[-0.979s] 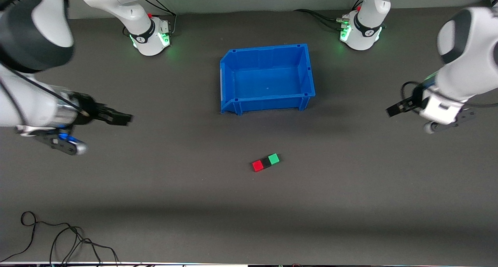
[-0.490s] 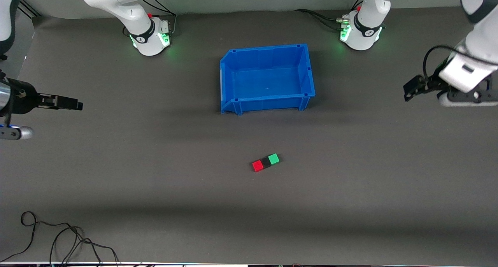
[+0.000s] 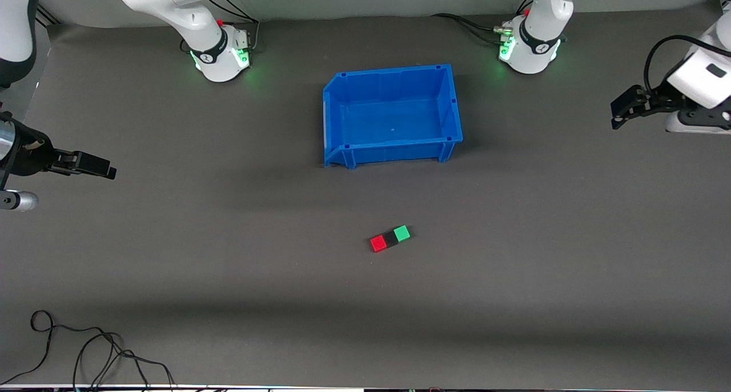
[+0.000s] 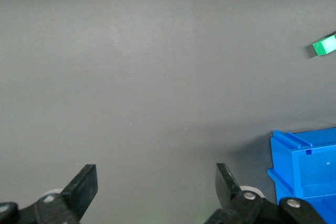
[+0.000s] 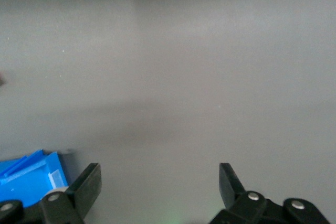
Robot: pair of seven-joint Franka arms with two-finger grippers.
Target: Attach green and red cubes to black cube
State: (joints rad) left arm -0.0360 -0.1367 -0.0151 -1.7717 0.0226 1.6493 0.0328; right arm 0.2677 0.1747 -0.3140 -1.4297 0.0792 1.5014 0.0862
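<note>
The red cube, the black cube and the green cube lie joined in one short row on the table, nearer to the front camera than the blue bin. The black cube is in the middle. The green cube also shows in the left wrist view. My left gripper is open and empty over the table at the left arm's end. My right gripper is open and empty over the table at the right arm's end. Both are well away from the cubes.
The blue bin stands empty between the two arm bases; its corner shows in the left wrist view and in the right wrist view. A black cable lies coiled by the table's front edge at the right arm's end.
Both arms have drawn back from the table's middle toward their own ends. The left gripper has risen toward the bases. The row of cubes has not moved.
</note>
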